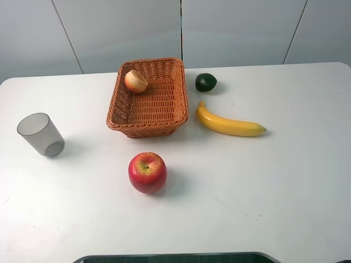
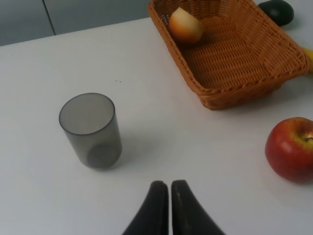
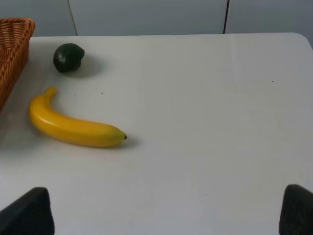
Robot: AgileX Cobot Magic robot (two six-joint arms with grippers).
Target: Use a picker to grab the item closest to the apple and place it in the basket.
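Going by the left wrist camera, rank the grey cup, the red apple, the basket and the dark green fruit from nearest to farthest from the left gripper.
From the left gripper:
1. Grey cup, upright, just ahead.
2. Red apple, off to the other side.
3. Basket, beyond the apple, holding a pale fruit.
4. Dark green fruit, behind the basket's far end.

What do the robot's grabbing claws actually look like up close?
Only the fingertips show. The left gripper has two matte black fingers, straight and tapering to blunt tips, pressed together. The right gripper shows two matte black fingers, blunt and blocky, at the picture's lower corners. No cables, markings or lettering are visible, and the arms themselves are out of sight.
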